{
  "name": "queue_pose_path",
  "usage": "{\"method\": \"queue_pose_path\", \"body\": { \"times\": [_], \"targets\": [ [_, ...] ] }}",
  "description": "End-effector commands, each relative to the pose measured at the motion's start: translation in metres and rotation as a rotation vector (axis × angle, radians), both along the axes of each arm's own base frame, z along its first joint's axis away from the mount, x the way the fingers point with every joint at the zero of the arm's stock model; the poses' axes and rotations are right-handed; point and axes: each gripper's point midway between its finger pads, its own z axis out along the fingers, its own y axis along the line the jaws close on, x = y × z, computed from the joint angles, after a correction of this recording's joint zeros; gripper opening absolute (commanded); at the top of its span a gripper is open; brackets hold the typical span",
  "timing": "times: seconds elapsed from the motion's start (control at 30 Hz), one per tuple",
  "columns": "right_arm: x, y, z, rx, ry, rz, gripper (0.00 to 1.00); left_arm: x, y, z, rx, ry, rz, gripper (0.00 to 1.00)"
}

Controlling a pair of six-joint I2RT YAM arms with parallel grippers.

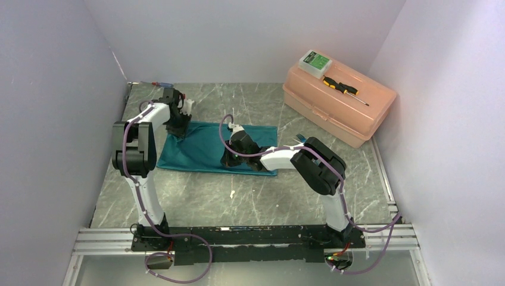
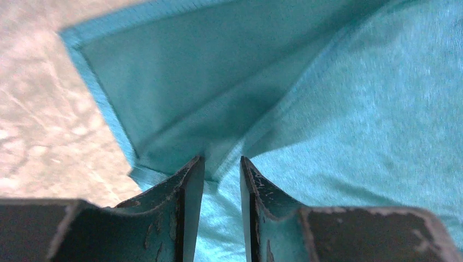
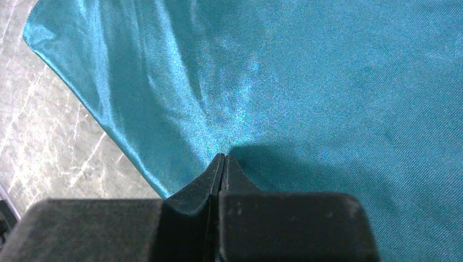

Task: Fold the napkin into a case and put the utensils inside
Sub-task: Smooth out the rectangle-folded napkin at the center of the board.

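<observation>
Napkin (image 1: pixel 196 152), teal soft cloth with a slight sheen: it is lying spread as a wide oblong on the grey marbled table (image 1: pixel 190 199), between your two arms.

Right gripper (image 3: pixel 224 157): you are pinching the napkin close to its near edge. The black jaws are pressing fully together and creases are fanning out from the tips.

Left gripper (image 2: pixel 222 161): it is sitting at the far left corner with its jaws narrowly apart. A hemmed fold is running into the gap; whether you are clamping it, you cannot tell.

Peach plastic toolbox (image 1: pixel 333 110): it is standing at the far right, well apart from the cloth, and carrying a yellow-and-black screwdriver (image 1: pixel 340 87) on its lid.
</observation>
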Motion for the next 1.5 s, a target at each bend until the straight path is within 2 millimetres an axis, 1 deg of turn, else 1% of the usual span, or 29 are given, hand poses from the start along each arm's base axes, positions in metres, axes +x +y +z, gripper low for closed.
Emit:
{"method": "queue_pose_path", "body": {
  "times": [0.0, 0.07, 0.13, 0.2, 0.23, 0.37, 0.43, 0.5, 0.53, 0.57, 0.6, 0.63, 0.7, 0.77, 0.83, 0.9, 0.97, 1.03, 1.1, 1.17, 1.23, 1.33, 1.47],
  "targets": [
    [-0.023, -0.025, -0.040, -0.119, 0.097, 0.003, 0.00, 0.048, 0.016, 0.026, 0.077, -0.165, 0.074, 0.36],
    [-0.023, -0.024, -0.039, -0.117, 0.096, 0.004, 0.00, 0.061, 0.023, 0.036, 0.108, -0.218, 0.099, 0.37],
    [-0.022, -0.022, -0.037, -0.114, 0.094, 0.007, 0.00, 0.069, 0.026, 0.047, 0.117, -0.256, 0.127, 0.38],
    [-0.022, -0.021, -0.036, -0.111, 0.092, 0.008, 0.00, 0.074, 0.025, 0.060, 0.107, -0.305, 0.137, 0.39],
    [-0.021, -0.021, -0.036, -0.109, 0.092, 0.008, 0.00, 0.076, 0.023, 0.069, 0.092, -0.332, 0.129, 0.39],
    [-0.018, -0.017, -0.032, -0.103, 0.087, 0.012, 0.00, 0.072, 0.020, 0.085, 0.087, -0.357, 0.105, 0.42],
    [-0.017, -0.015, -0.030, -0.096, 0.086, 0.012, 0.00, 0.060, 0.007, 0.089, 0.032, -0.313, 0.044, 0.40],
    [-0.016, -0.013, -0.028, -0.092, 0.084, 0.014, 0.00, 0.037, -0.016, 0.087, -0.063, -0.218, -0.053, 0.37],
    [-0.015, -0.013, -0.027, -0.090, 0.082, 0.014, 0.00, 0.024, -0.023, 0.084, -0.094, -0.171, -0.077, 0.35],
    [-0.015, -0.012, -0.026, -0.087, 0.080, 0.014, 0.00, 0.011, -0.031, 0.079, -0.137, -0.130, -0.102, 0.35],
    [-0.015, -0.012, -0.026, -0.085, 0.080, 0.013, 0.00, -0.005, -0.038, 0.069, -0.179, -0.077, -0.116, 0.35],
    [-0.015, -0.012, -0.025, -0.083, 0.079, 0.013, 0.00, -0.015, -0.044, 0.061, -0.211, -0.041, -0.123, 0.35],
    [-0.015, -0.012, -0.027, -0.079, 0.083, 0.012, 0.00, -0.030, -0.053, 0.045, -0.273, 0.010, -0.113, 0.36],
    [-0.017, -0.012, -0.029, -0.078, 0.089, 0.012, 0.00, -0.034, -0.060, 0.032, -0.316, 0.030, -0.100, 0.36],
    [-0.017, -0.012, -0.031, -0.077, 0.094, 0.011, 0.00, -0.030, -0.064, 0.020, -0.343, 0.042, -0.081, 0.36],
    [-0.018, -0.012, -0.030, -0.078, 0.094, 0.011, 0.00, -0.021, -0.062, 0.011, -0.332, 0.037, -0.060, 0.36],
    [-0.018, -0.012, -0.029, -0.079, 0.092, 0.010, 0.00, -0.010, -0.053, 0.003, -0.278, 0.026, -0.038, 0.36],
    [-0.017, -0.013, -0.028, -0.079, 0.089, 0.006, 0.00, -0.001, -0.036, -0.006, -0.186, 0.025, 0.000, 0.36],
    [-0.017, -0.013, -0.028, -0.078, 0.089, 0.005, 0.00, 0.008, -0.024, -0.009, -0.119, 0.016, 0.025, 0.36],
    [-0.018, -0.014, -0.028, -0.075, 0.091, 0.004, 0.00, 0.017, -0.011, -0.009, -0.056, -0.011, 0.050, 0.36],
    [-0.018, -0.013, -0.027, -0.071, 0.091, 0.004, 0.00, 0.028, 0.001, -0.005, 0.007, -0.061, 0.074, 0.36],
    [-0.020, -0.014, -0.029, -0.072, 0.097, 0.003, 0.00, 0.044, 0.015, 0.004, 0.082, -0.124, 0.092, 0.36],
    [-0.020, -0.015, -0.029, -0.070, 0.098, 0.001, 0.00, 0.062, 0.030, 0.010, 0.173, -0.163, 0.112, 0.37]
  ]
}}
